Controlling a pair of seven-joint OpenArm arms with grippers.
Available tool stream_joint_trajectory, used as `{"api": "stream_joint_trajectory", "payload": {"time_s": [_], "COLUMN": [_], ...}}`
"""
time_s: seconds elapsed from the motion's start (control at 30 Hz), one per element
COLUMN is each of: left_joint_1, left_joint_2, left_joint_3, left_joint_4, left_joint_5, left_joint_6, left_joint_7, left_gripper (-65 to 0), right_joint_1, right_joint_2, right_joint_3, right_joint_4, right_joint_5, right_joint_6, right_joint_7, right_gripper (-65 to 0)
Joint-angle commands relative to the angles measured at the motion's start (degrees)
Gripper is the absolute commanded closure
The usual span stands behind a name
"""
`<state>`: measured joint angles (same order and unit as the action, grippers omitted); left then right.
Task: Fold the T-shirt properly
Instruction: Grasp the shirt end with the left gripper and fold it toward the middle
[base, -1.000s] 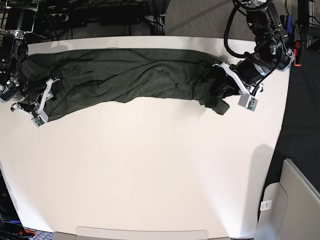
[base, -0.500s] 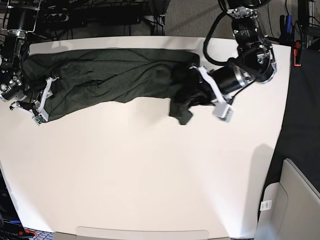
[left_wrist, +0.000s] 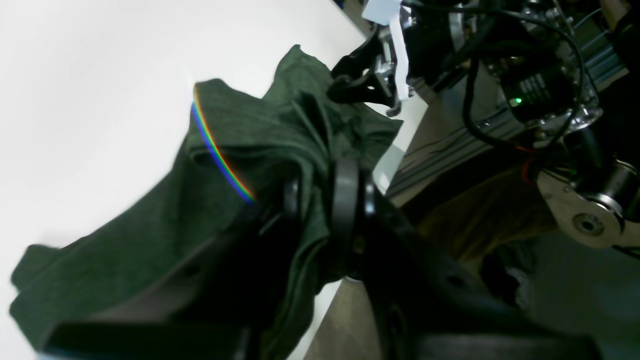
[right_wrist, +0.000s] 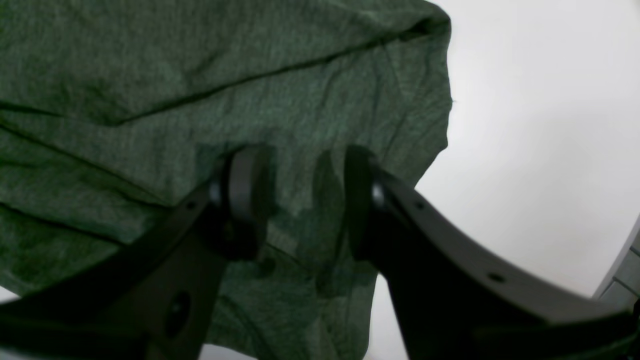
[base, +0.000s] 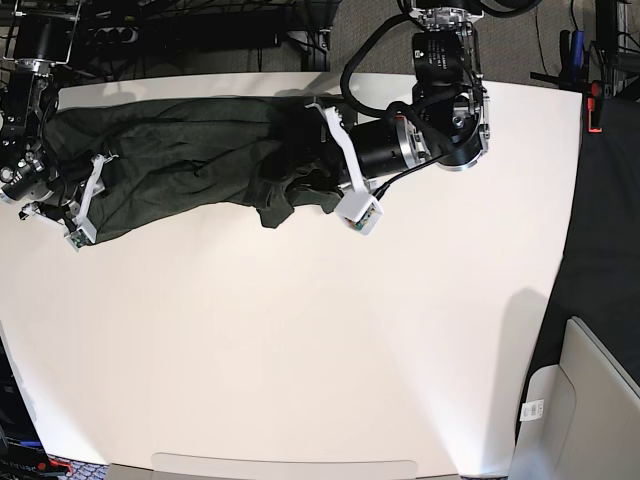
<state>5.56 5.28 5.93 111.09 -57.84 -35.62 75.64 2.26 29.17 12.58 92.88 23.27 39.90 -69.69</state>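
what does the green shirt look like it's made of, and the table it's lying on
The shirt looks like a thin, soft knit: dark olive with a flecked, heathered grain, and it creases and bunches easily where the left pincer holds it. The table has a smooth, matte white top, probably laminate or painted board; the pictures cannot settle which.

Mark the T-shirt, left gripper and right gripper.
T-shirt (base: 190, 160): base view, flat middle of the cloth.
left gripper (left_wrist: 320, 200): left wrist view, between the tips, pinching bunched cloth.
right gripper (right_wrist: 300, 195): right wrist view, gap between the tips above the cloth.
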Motion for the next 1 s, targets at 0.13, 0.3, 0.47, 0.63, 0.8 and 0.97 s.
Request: {"api": "stream_joint_trajectory", "payload": {"time_s": [0.13, 0.3, 0.47, 0.63, 0.8, 0.97], "left_joint_1": [-2.27, -3.41, -3.41, -3.41, -3.41, -3.06], "left_joint_2": [0.74, 0.66, 0.48, 0.22, -3.56, -11.65], "left_joint_3": [1.05, 0.53, 0.44, 0.00, -6.95, -8.26], "left_joint_4": [-1.86, -4.41, -4.23, -4.05, -4.23, -5.46], "left_joint_5": [-1.63, -1.72, -1.72, -1.72, -1.72, -1.63], "left_joint_6": [-0.38, -0.38, -0.38, -0.38, -0.30, -0.30], "left_joint_7": [-0.08, 0.89, 0.89, 0.89, 0.89, 0.36], "left_gripper": [-2.7, -14.0, -24.3, -24.8, -24.7, -24.9], "right_joint_1": [1.03, 1.12, 1.74, 1.91, 1.91, 1.65], "right_joint_2": [1.21, 1.21, 0.06, -0.73, -0.73, -0.73], "right_joint_3": [0.65, 0.65, 1.27, 1.53, 1.79, 1.79], "right_joint_4": [1.05, 1.05, 1.05, 1.05, 1.05, 1.05], "right_joint_5": [0.51, 0.51, 0.34, 0.25, 0.25, 0.25], "right_joint_6": [0.10, 0.10, 0.10, 0.10, 0.10, 0.10], "right_joint_7": [0.64, 0.64, 0.64, 0.64, 0.64, 0.64], "right_gripper": [-25.0, -25.0, -25.0, -25.0, -25.0, -25.0]}}
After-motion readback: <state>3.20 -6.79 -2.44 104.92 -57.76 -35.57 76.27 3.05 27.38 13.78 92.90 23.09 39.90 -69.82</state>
